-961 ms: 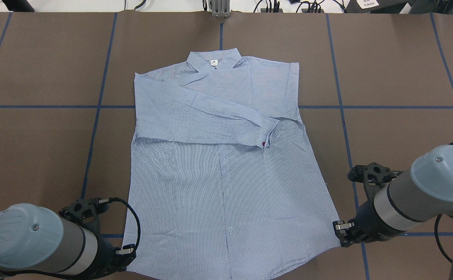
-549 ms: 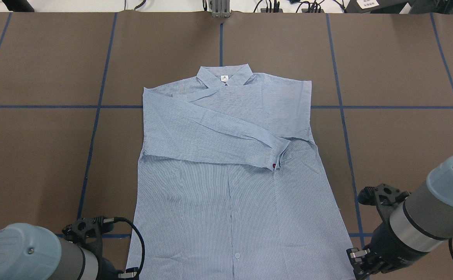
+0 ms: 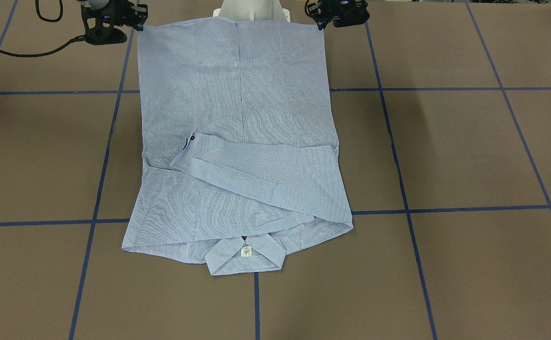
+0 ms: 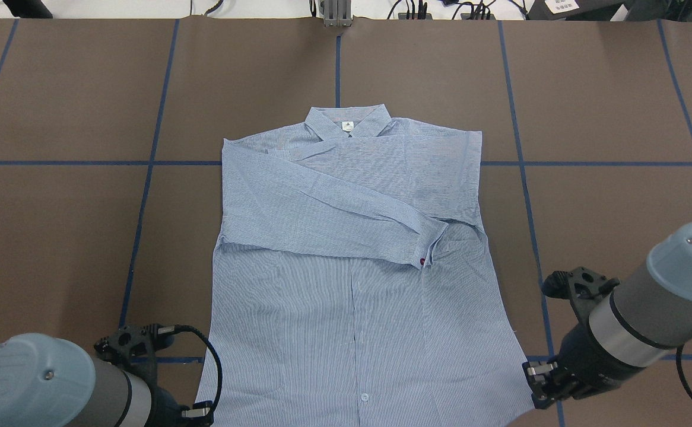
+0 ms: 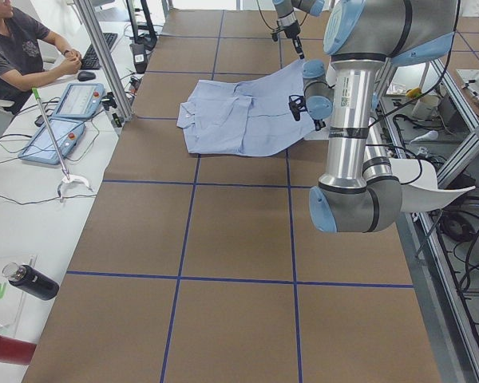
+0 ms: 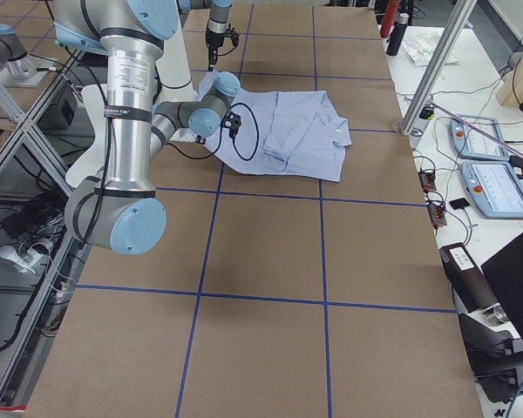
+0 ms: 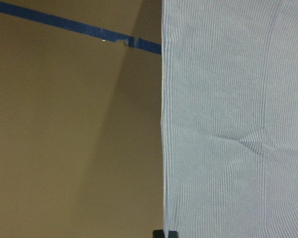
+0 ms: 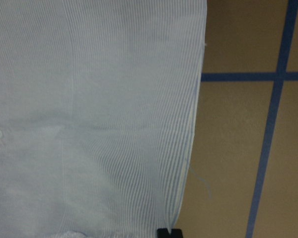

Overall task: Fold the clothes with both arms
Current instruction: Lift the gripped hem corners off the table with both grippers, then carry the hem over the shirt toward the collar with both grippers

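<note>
My left pincer (image 4: 199,412) and right pincer (image 4: 537,385) each clamp a hem corner of the sleeve-folded striped shirt (image 4: 352,308).

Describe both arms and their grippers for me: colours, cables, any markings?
The left arm and right arm are grey tubes with rounded light blue joint caps and silver wrist segments. The left gripper and right gripper are black, with small black fingers. A black cable loops off the left wrist. A printed label strip runs down each upright tube.
</note>
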You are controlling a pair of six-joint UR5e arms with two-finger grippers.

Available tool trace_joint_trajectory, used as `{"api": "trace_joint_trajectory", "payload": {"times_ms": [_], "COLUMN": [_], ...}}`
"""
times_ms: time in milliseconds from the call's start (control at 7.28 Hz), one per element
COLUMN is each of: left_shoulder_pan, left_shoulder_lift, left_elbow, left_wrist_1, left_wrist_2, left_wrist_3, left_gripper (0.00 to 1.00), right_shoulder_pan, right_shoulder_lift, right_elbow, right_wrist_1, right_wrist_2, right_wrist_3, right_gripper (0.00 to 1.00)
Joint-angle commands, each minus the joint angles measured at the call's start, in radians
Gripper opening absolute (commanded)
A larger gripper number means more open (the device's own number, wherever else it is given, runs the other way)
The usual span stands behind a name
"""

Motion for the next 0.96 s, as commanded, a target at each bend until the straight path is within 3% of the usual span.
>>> {"api": "trace_joint_trajectory", "payload": {"times_ms": [0, 412, 824], "left_shoulder_pan": [-0.125, -0.325, -0.518], "left_shoulder_lift": [-0.061, -0.213, -0.228], "left_elbow": [0.029, 0.191, 0.291], "left_wrist_1": [0.016, 0.015, 0.013], "left_wrist_2": [-0.003, -0.072, -0.137], "left_wrist_3": [0.046, 0.150, 0.328], "left_gripper": [0.00, 0.00, 0.00], "right_shoulder_pan": [0.109, 0.251, 0.395], "right_shoulder_lift": [0.143, 0.322, 0.467], "right_elbow": [-0.081, -0.253, -0.434], "right_wrist_1": [0.001, 0.004, 0.007], "right_wrist_2": [-0.028, -0.029, -0.029], "right_wrist_3": [-0.005, -0.010, -0.071], "right_gripper": [0.00, 0.00, 0.00]}}
